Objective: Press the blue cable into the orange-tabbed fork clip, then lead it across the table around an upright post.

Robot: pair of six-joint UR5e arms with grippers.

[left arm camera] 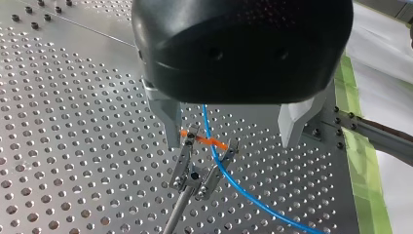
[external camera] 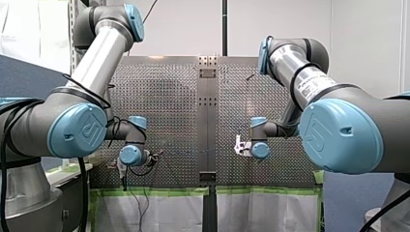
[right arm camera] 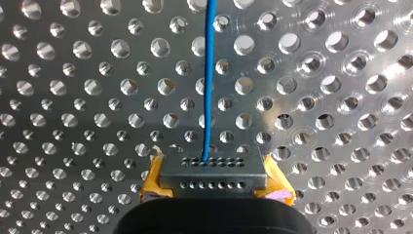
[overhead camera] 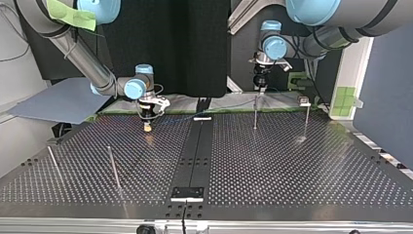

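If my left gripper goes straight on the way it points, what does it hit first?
Most likely the cable where it crosses the clip, which stands between the open fingers of the left gripper; then the table. Depth is unclear.

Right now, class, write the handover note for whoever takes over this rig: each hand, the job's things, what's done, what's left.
Left hand: open, straddling the orange-tabbed fork clip.
Right hand: shut on the grey connector at the end of the blue cable.
Done: cable lies between the clip's prongs; full seating unclear.
Left: lead it across the table around an upright post.
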